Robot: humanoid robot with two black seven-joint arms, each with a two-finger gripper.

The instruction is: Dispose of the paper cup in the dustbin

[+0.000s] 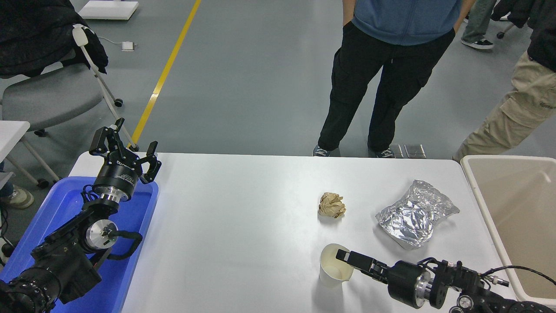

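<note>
**Right tool at the paper cup's rim**

The right black tool (343, 257) is seen reaching in from the lower right, its upper finger (354, 260) laid over the right side of the rim of the small white tapered paper cup (333, 265). Only that one finger is shown clearly; whether the tool is closed on the cup wall cannot be told. The cup is stood upright on the white table (243, 226), near its front edge, with its cream inside exposed.

Behind the cup, a crumpled brown paper ball (332, 205) is found lying apart from it. To the right of the ball, a crinkled silver foil bag (415, 214) is laid flat. The large beige plastic rectangular dustbin (473, 191) is placed at the table's right end, well apart from the cup.

The left black tool (124, 148) is parked at the lower left, above the far end of a blue plastic tray (147, 204), with its fingers spread wide and nothing held. At the far side of the table, a person in a blue top and black trousers (386, 74) is seen standing, and a leg in khaki trousers (512, 113) is shown further right.
</note>
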